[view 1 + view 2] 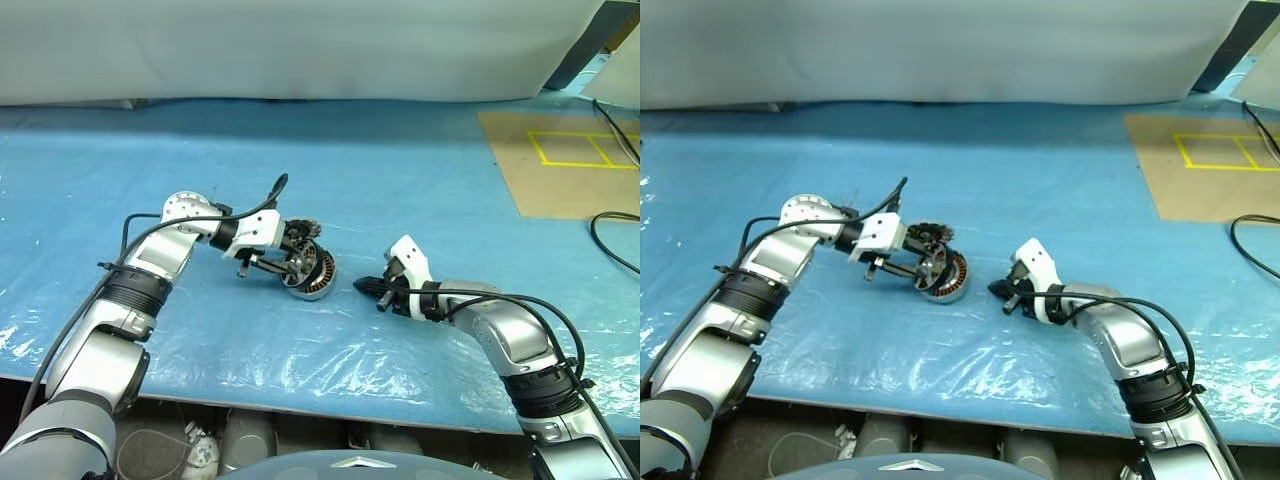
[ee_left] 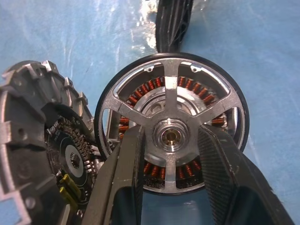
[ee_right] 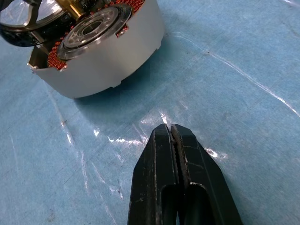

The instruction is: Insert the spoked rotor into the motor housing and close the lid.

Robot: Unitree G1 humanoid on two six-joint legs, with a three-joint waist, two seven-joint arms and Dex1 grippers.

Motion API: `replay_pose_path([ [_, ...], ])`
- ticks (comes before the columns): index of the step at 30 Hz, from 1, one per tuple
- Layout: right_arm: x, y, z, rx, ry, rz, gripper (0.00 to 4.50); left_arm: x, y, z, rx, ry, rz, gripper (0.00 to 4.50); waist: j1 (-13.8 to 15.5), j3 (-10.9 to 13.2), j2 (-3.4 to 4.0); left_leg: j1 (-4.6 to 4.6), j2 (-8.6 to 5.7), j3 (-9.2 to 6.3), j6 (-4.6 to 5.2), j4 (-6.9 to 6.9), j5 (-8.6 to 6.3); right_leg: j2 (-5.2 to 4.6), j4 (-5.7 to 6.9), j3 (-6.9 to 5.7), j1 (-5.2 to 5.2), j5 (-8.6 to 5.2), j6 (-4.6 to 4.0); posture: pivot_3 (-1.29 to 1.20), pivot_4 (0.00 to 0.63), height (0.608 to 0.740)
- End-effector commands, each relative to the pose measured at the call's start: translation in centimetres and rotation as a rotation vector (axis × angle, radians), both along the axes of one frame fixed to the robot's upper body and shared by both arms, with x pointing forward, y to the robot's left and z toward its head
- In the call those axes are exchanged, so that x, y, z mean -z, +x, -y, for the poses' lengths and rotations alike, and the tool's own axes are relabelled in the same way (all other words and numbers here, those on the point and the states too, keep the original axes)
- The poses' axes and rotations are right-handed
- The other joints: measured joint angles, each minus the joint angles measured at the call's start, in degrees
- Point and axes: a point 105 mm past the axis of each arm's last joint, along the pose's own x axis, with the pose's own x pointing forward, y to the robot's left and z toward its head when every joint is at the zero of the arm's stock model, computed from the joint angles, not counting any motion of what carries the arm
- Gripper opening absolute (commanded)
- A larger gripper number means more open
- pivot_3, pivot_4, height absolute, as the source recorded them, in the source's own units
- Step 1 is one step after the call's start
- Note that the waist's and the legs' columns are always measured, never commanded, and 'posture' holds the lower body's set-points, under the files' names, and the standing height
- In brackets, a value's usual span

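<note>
Where plastic sheeting covers the blue bench (image 1: 400, 180) between the two arms, find the motor housing (image 3: 108, 56) lying flat on its base, copper windings facing up. Just beside it, note the lid (image 2: 28, 117) standing open, toothed rim up, touching or very nearly touching the housing; cannot tell whether joined. Against the windings, see the spoked rotor (image 2: 171, 101), pinched at its hub by the left gripper (image 2: 171, 136), fingers narrowed on either side of the hub. Looks not fully seated from the right wrist view, where the wheel stands off the housing's mouth. So: insertion step in hand, lid closing not yet begun. Next, likely: open the left gripper and let go of the rotor. Right gripper (image 3: 171, 131) pressed shut and empty, near the housing wall, free for bracing.
</note>
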Motion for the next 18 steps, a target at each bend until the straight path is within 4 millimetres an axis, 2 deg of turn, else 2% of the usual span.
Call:
replay_pose_path([
  [1, -1.3, -0.2, -0.6, -0.018, 0.016, 0.042, 0.00, -0.1, 0.3, -0.3, -0.007, 0.023, 0.025, 1.35, 0.0, 0.0, 0.00, 0.00, 0.00, 0.00, 0.00, 0.00, 0.00, 0.00, 0.00, 0.00, 0.00, 0.00, 0.00, 0.00, 0.150, 0.740],
  [2, -1.4, -0.2, -0.8, -0.019, 0.017, 0.044, 0.00, 0.1, 0.0, -0.3, 0.005, 0.035, 0.011, 1.35, 0.0, 0.0, 0.00, 0.00, 0.00, 0.00, 0.00, 0.00, 0.00, 0.00, 0.00, 0.00, 0.00, 0.00, 0.00, 0.00, 0.150, 0.740],
  [4, -1.7, -0.2, -1.2, -0.021, 0.018, 0.048, 0.00, 0.4, -0.4, -0.4, 0.029, 0.056, -0.010, 2.07, 0.0, 0.0, 0.00, 0.00, 0.00, -0.01, 0.00, -0.01, 0.00, 0.00, 0.00, 0.00, 0.00, 0.00, 0.01, 0.00, 0.150, 0.740],
  [5, -2.0, -0.2, -1.4, -0.021, 0.019, 0.051, 0.00, 0.4, -0.7, -0.4, 0.049, 0.062, -0.012, 2.20, -0.1, 0.0, 0.00, 0.01, 0.00, -0.01, 0.00, -0.02, 0.00, 0.00, 0.00, 0.00, 0.00, 0.00, 0.01, 0.00, 0.150, 0.740],
  [9, -2.9, -0.1, -1.9, -0.019, 0.021, 0.055, 0.00, -0.7, 0.9, 0.6, -0.050, -0.010, 0.048, 3.53, 0.0, 0.0, 0.01, 0.01, 0.00, -0.01, 0.00, -0.07, 0.00, 0.00, -0.01, 0.00, -0.01, 0.00, 0.01, 0.00, 0.150, 0.740],
  [10, -3.2, -0.2, -2.0, -0.021, 0.022, 0.055, 0.00, -0.9, 0.6, 0.4, -0.026, 0.004, 0.050, 3.83, 0.0, 0.0, 0.01, 0.00, -0.01, -0.01, 0.00, -0.06, 0.00, 0.00, -0.02, 0.00, -0.01, 0.00, 0.01, 0.00, 0.150, 0.740],
  [12, -3.8, -0.3, -2.3, -0.024, 0.024, 0.055, 0.00, -1.6, 0.3, 0.5, 0.010, -0.012, 0.065, 3.83, 0.0, 0.0, 0.01, -0.01, -0.02, -0.04, -0.01, -0.07, 0.00, -0.01, -0.04, 0.00, -0.01, 0.01, 0.02, 0.00, 0.150, 0.740],
  [18, -6.4, -0.6, -3.3, -0.047, 0.064, 0.068, 0.00, -4.6, 0.8, 0.5, -0.029, -0.145, 0.092, 3.83, 0.0, 0.0, 0.03, -0.01, -0.05, -0.04, -0.01, -0.13, 0.00, 0.01, -0.07, 0.00, -0.02, 0.01, 0.02, 0.00, 0.150, 0.740],
])
